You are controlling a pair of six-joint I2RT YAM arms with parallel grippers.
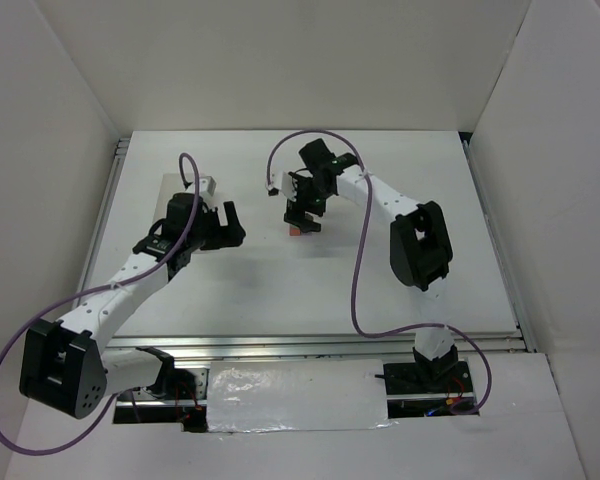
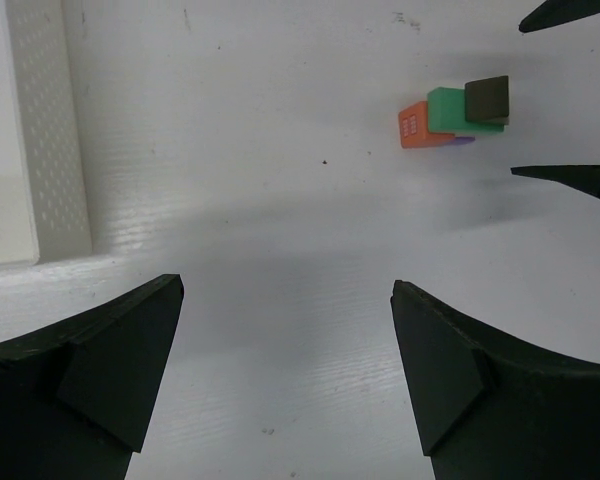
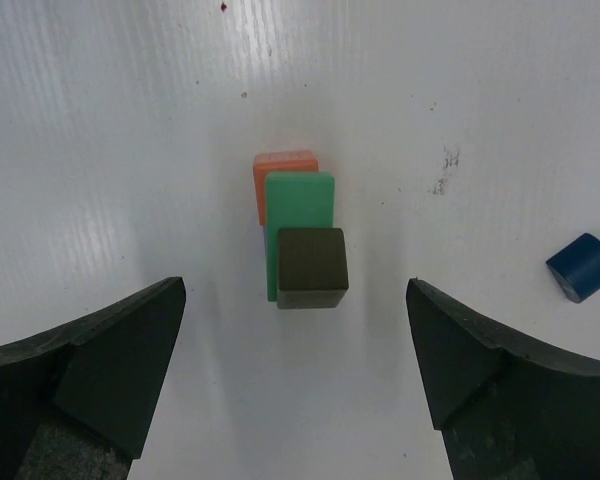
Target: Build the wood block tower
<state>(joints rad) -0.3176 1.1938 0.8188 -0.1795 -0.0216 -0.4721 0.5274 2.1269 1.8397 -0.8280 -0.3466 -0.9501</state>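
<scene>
Eyes on the wood block tower (image 3: 300, 225): it stands on the table (image 1: 230, 290) out in the middle, directly under my right gripper (image 3: 295, 290), and the top view shows only a sliver of orange below that wrist. The right jaws are spread wide, one finger either side of the stack and neither touching it, so nothing is pinched there. From above I read an olive-grey cube (image 3: 312, 267) uppermost, a green block (image 3: 300, 195) under it and an orange block (image 3: 285, 168) lower, with a thin blue edge peeping out on one side. The layers look offset rather than flush, though some of that may be the camera's angle. A loose blue block (image 3: 583, 266) lies on the table well apart to one side, and I'd guess it's the next piece to go on. My left gripper (image 2: 285, 290) is spread too and empty, with the tower off in the far corner of its view and a white perforated box (image 2: 40, 130) at the left edge. On handling, I judge these are small painted wooden pieces, light and rigid with no give. The paint is likely a bit slick, so a modest squeeze on two opposite flat faces, centred, should do. The stack itself is the fragile thing: a brush from a fingertip could topple it, so I'd come in from straight above and let go gently.
</scene>
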